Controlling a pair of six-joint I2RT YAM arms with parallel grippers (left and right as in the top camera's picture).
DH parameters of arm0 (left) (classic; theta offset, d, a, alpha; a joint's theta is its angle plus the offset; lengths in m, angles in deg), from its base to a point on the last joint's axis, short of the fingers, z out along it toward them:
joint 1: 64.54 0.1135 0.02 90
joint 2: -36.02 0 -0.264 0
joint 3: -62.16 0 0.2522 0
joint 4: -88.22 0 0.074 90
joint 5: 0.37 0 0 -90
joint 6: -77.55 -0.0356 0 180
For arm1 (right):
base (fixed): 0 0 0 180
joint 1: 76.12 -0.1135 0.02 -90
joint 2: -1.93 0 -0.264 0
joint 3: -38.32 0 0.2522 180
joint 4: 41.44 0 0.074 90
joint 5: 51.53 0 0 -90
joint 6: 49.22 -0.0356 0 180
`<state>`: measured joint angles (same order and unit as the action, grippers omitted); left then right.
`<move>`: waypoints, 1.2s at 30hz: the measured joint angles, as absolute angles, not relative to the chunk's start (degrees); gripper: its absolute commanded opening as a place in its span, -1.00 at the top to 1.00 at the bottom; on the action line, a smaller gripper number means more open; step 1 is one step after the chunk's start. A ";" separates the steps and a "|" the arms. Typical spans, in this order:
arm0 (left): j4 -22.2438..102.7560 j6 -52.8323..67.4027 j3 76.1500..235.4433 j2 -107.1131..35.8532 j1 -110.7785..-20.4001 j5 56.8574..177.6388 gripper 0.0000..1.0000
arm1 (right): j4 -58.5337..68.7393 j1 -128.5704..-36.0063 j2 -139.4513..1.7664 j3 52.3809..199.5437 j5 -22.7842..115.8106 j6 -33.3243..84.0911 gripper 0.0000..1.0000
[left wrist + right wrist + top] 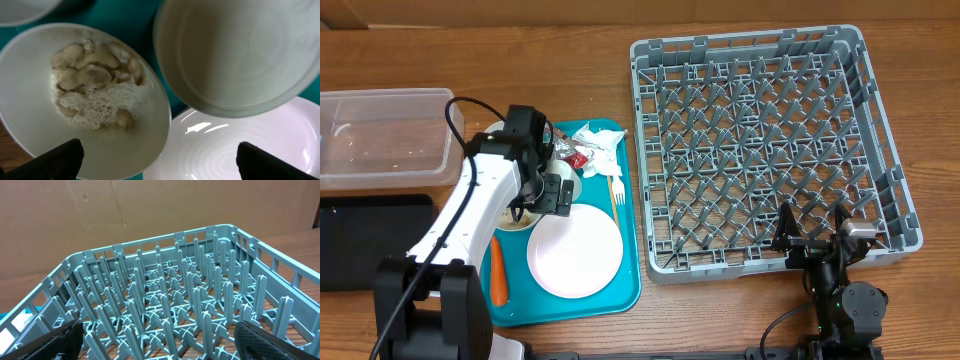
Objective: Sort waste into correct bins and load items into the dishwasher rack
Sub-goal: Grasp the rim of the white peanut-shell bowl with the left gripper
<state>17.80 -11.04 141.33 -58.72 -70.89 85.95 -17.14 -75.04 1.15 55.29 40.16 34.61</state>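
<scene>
Hovering spread-jawed above the bowl of scraps (150, 125), the left gripper (160, 162) seems to be starting waste sorting; next, clamp its rim.

White bowl (156, 127) of pale scraps (95, 92) beside round plate (240, 150), grey rack (760, 140) apart

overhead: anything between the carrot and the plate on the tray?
Nothing. In the overhead view only a bare strip of the teal tray separates the carrot from the plate; they lie apart, not touching.
</scene>
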 measured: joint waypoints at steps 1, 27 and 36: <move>18.67 -11.22 140.26 -58.72 -70.89 85.97 -1.00 | -17.14 -75.02 1.15 55.29 40.14 34.61 -1.00; 28.05 -17.84 132.82 -58.79 -70.89 88.57 -0.01 | -17.11 -75.02 1.15 55.29 40.12 34.63 -1.00; 29.12 -18.47 132.78 -58.79 -70.89 88.38 0.17 | -17.16 -75.02 1.15 55.29 40.21 34.61 -1.00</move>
